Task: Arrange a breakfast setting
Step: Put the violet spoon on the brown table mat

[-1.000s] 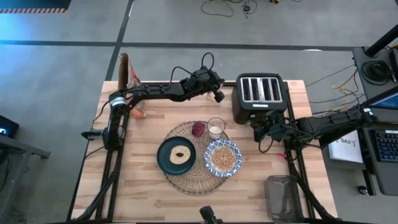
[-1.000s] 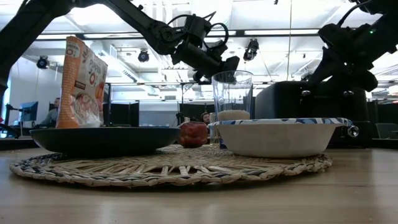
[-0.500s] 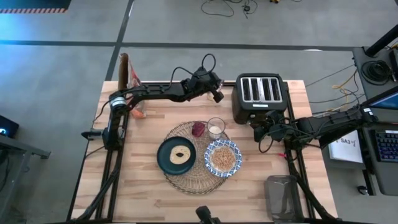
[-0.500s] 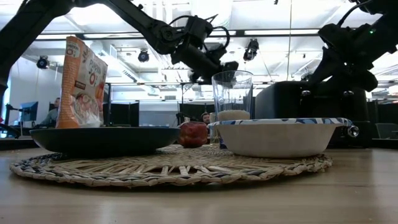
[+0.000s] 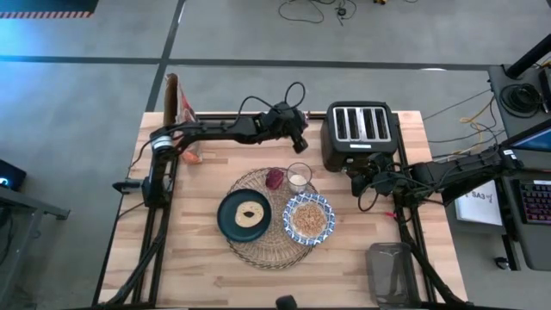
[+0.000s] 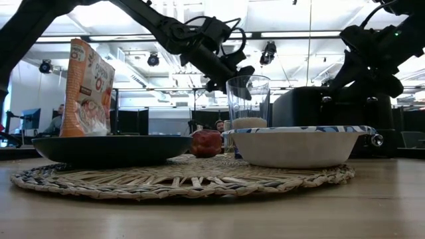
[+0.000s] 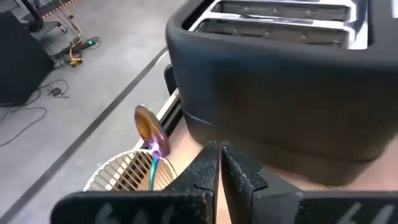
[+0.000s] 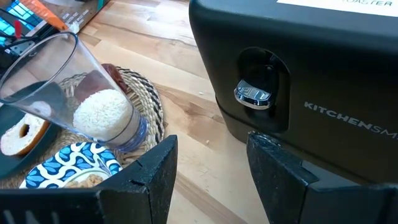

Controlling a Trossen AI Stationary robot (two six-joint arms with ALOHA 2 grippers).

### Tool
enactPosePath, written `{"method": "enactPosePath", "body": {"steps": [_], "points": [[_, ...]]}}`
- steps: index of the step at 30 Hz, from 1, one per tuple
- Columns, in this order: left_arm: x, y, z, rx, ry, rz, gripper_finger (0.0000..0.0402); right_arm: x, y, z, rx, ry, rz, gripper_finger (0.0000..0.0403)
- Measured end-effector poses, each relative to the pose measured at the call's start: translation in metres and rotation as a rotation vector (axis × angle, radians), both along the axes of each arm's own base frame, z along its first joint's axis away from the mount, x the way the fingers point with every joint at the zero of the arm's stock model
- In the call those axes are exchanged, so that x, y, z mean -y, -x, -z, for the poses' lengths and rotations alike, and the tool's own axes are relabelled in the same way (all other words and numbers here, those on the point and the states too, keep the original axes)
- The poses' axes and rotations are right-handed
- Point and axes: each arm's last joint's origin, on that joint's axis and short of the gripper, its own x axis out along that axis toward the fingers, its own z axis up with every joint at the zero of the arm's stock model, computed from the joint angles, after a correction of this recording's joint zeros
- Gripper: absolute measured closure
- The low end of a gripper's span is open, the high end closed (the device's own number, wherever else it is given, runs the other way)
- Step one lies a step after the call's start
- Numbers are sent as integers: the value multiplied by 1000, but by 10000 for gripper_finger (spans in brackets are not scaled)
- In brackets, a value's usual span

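Woven straw placemat sits mid-table from above, carrying the teal plate, the patterned bowl and the small glass, with the left gripper raised beside the black toaster. Only its wrist camera shows those fingers pressed together, empty. Right gripper is partly open, facing the toaster's lever.
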Motion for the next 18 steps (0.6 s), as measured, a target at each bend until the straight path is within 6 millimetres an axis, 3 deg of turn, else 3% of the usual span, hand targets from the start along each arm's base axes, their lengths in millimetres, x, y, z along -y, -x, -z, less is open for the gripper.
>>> {"method": "enactPosePath", "body": {"steps": [6,14,18], "points": [[4,3,-5,5,41,-13,381,0,0,0,0,0,0,220],[2,2,-9,86,72,-150,270,0,0,0,0,0,0,220],[2,3,-8,82,86,-167,239,0,0,0,0,0,0,220]]}}
